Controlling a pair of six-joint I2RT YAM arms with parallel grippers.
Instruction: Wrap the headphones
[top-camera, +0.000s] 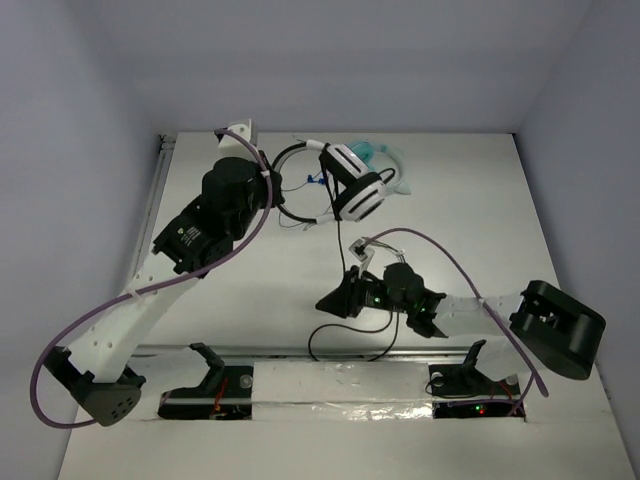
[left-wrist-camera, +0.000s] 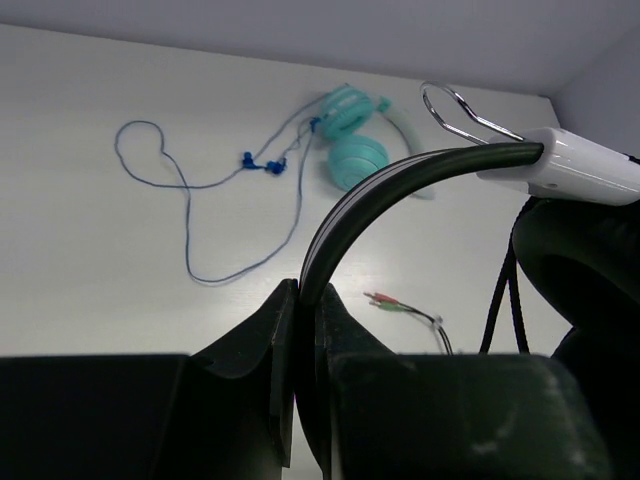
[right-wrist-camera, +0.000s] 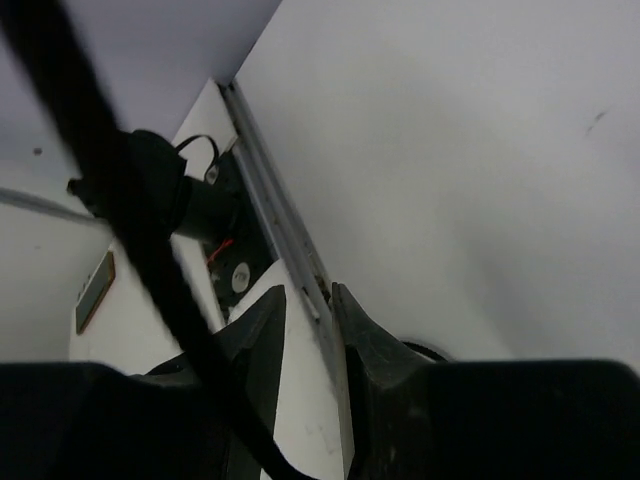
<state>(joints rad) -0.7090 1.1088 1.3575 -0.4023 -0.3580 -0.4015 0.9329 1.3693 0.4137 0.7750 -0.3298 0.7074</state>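
Black-and-white plastic marked out the headphones, which seemed held up over the far middle of the worktop. The left tool was clamped on the headband, its two fingers pressed against the band's thin edge. The earcups hung off to the right of that grip. The long dark cable ran loose toward the near edge, looping on the worktop by the right tool. From that wrist's view the cable crossed close in front of the fingers, which stood a narrow slit apart. I could not tell whether they pinched it lower down or it merely lay over them. A turn of cable showed around the band or cups, so I judged the wrapping barely begun. The headphones were secured, the cable perhaps gathered, and more winding was left to do. The teal headphones lay just behind, apart from both tools.
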